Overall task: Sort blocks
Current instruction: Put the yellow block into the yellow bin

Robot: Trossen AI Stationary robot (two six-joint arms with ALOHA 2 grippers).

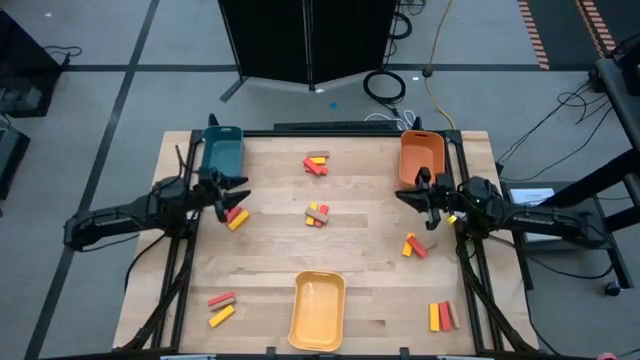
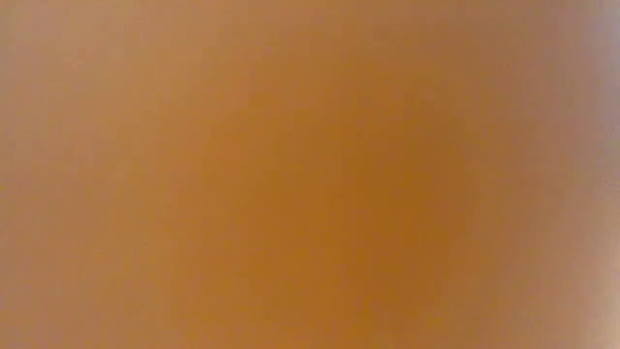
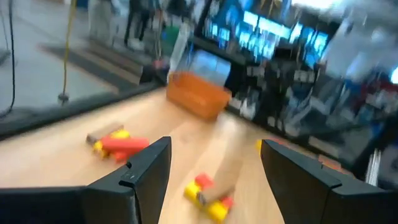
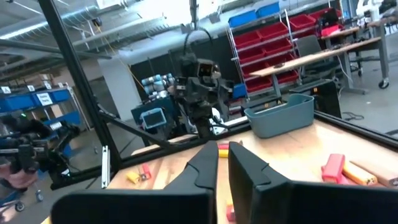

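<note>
from above, the left gripper (image 1: 228, 193) is hovering at the table's left edge with its fingers spread wide and nothing between them; a red and yellow pair of blocks (image 1: 236, 217) is lying just beside it, toward the near edge, long axes slanting across the table; this arm is plainly the nearer one to that pair, so a short drop toward them looks like the likely next move; the teal tray (image 1: 222, 152) is sitting just behind the gripper at the far left corner; the right gripper (image 1: 428, 198) is waiting at the right edge, just in front of the orange tray (image 1: 422, 155), its fingers pinched almost shut on nothing visible; another cluster (image 1: 414, 245) is lying near it toward the near edge; further clusters are resting at the table's centre (image 1: 318, 214) and far middle (image 1: 317, 163); the yellow tray (image 1: 317, 309) is standing at the near edge; nothing appears to be blocking either arm.

the low view is showing only a flat orange blur.

through the left wrist view, the fingers (image 3: 146, 171) are standing well apart with a red, yellow and tan bundle (image 3: 209, 190) lying ahead between them.

through the right wrist view, the two fingers (image 4: 205, 171) are sitting nearly together, empty; the left arm (image 4: 198, 87) and teal tray are showing across the table.
</note>
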